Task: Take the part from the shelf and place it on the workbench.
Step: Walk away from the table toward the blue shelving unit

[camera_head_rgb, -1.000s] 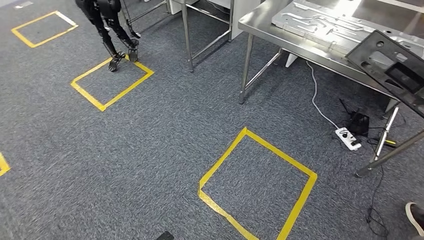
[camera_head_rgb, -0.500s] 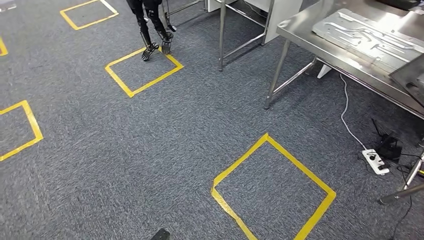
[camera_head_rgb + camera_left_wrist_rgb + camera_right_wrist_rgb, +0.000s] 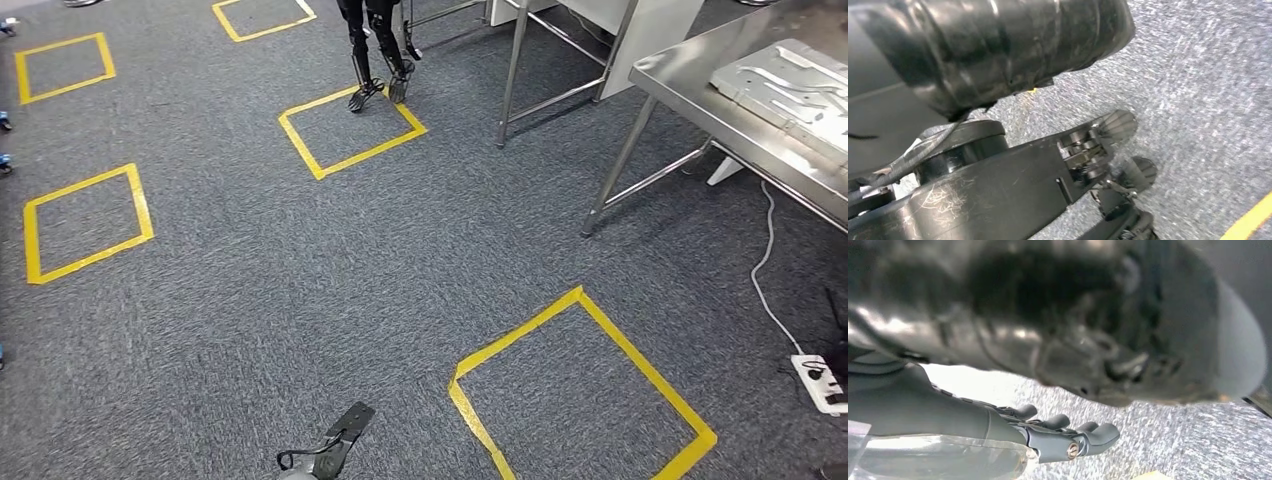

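Hanging over grey carpet, my right hand (image 3: 1048,432) shows its fingers (image 3: 1098,432) straight and apart, grasping nothing. From the left wrist, my left hand (image 3: 1098,165) is blurred; it grasps nothing. From my head, a silver metal part (image 3: 790,85) lies on the steel desk (image 3: 700,85) near its corner, beyond yellow tape squares (image 3: 580,385). No writing is legible.

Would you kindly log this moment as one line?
right robot hand: fingers straight, empty | workbench: grey metal panel on top | floor: yellow tape square beside workbench
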